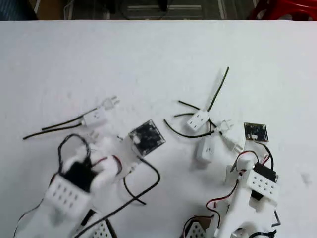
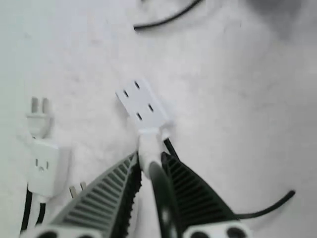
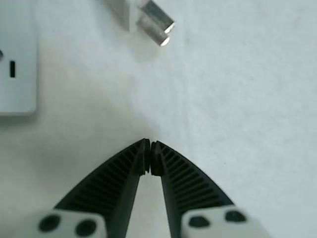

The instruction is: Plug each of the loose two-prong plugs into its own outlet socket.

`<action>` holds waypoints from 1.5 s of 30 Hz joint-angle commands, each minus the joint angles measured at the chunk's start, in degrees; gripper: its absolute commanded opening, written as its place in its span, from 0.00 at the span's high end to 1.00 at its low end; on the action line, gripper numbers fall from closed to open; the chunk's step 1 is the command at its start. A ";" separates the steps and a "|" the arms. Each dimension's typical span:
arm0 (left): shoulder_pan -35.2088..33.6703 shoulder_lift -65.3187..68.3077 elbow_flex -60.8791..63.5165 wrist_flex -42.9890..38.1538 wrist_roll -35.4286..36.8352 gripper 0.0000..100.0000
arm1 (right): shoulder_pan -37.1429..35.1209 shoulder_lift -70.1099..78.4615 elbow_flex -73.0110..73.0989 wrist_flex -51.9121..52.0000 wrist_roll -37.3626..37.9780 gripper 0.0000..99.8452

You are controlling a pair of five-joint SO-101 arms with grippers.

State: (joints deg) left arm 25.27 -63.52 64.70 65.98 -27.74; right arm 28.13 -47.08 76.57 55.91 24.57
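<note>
Up close, left jaws clamp a socket (image 2: pixel 141 103); right jaws meet near prongs (image 3: pixel 157 27).

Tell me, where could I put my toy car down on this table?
The far half of the table is bare, beyond all the cords. There's also a gap between the left plug and the middle outlets. The near side is crowded with cords and outlets.

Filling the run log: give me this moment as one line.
left claw: shut on neck of socket | right claw: shut, empty, over table | loose plug: prongs bare, near right claw
</note>
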 commanded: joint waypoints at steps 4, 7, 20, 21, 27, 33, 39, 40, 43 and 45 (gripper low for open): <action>3.47 -25.01 5.36 -11.25 14.24 0.98 | -0.22 -0.92 -0.35 -0.66 0.62 0.98; 3.47 -32.40 11.96 -17.41 19.34 0.98 | -0.22 -0.92 -0.35 -0.66 0.62 0.98; 3.56 -41.19 18.81 -38.15 31.74 0.98 | -10.68 -1.01 -3.87 1.27 0.62 0.98; 3.56 -41.19 18.81 -40.18 32.88 0.98 | -12.70 -0.92 -5.98 2.95 0.62 0.98; 7.96 -41.19 18.81 -44.75 35.87 0.98 | -25.80 -0.31 -26.29 17.98 0.09 0.98; 14.11 -41.19 18.81 -44.66 35.87 0.98 | -40.57 6.64 -44.22 26.33 -7.82 0.98; 14.11 -41.19 18.73 -43.08 35.87 0.98 | -46.64 24.66 -55.38 29.49 -9.23 0.98; 14.11 -41.19 18.73 -42.90 35.87 0.98 | -46.55 26.86 -57.76 29.58 -9.23 0.98; 14.11 -41.19 18.90 -42.55 35.87 0.98 | -42.51 30.11 -66.11 31.16 -9.14 0.98; 14.11 -41.19 18.81 -41.32 35.78 0.98 | -38.02 30.37 -73.41 32.57 -8.09 0.98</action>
State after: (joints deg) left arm 38.29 -103.69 83.78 23.16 7.60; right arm -15.30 -16.92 13.80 86.86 15.96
